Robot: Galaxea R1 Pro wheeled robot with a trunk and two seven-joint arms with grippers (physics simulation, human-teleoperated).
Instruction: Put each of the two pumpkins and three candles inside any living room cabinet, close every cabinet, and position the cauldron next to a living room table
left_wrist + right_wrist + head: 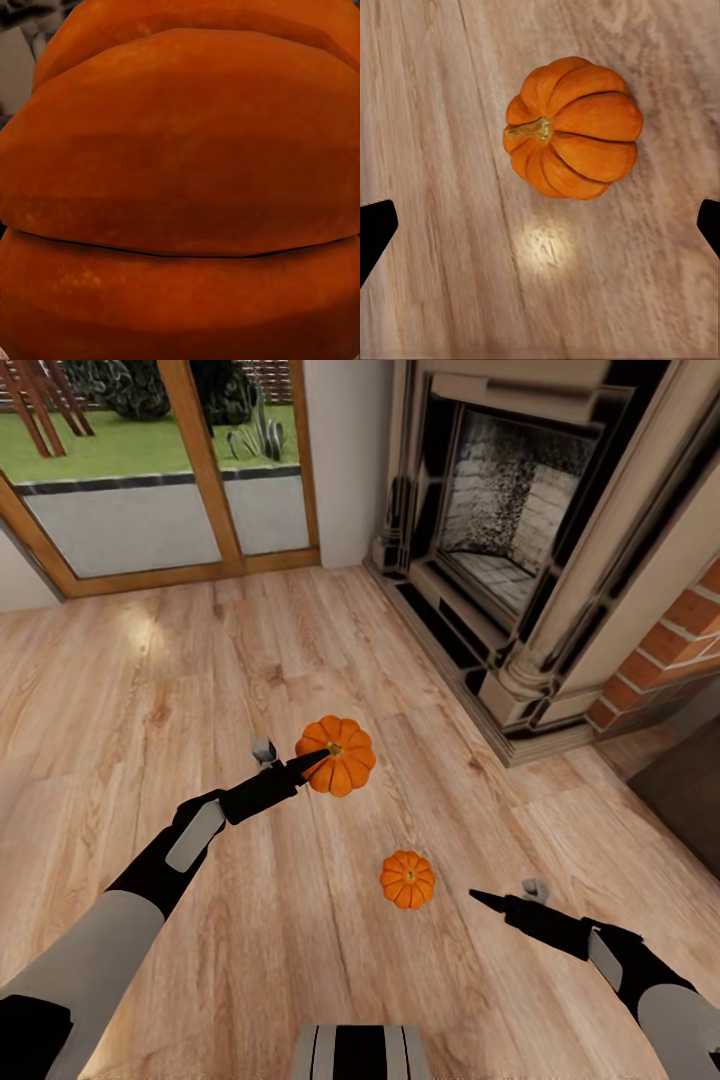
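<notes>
Two orange ribbed pumpkins show over the wood floor. The larger-looking pumpkin (340, 756) hangs at the tip of my left gripper (314, 759), which appears shut on it; its orange skin (180, 187) crowds the left wrist view and hides the fingers. The smaller-looking pumpkin (407, 879) lies on the floor, stem up, a short way left of my right gripper (489, 900). In the right wrist view that pumpkin (574, 127) lies ahead of the right gripper (540, 225), which is open with its black fingertips (373, 229) wide apart over bare planks.
A stone fireplace (520, 540) with a raised hearth edge stands at the right, with brick wall (670, 650) beside it. Wood-framed glass doors (160, 470) close the far side. A dark surface (685, 785) sits at the right edge. Open floor (130, 690) lies to the left.
</notes>
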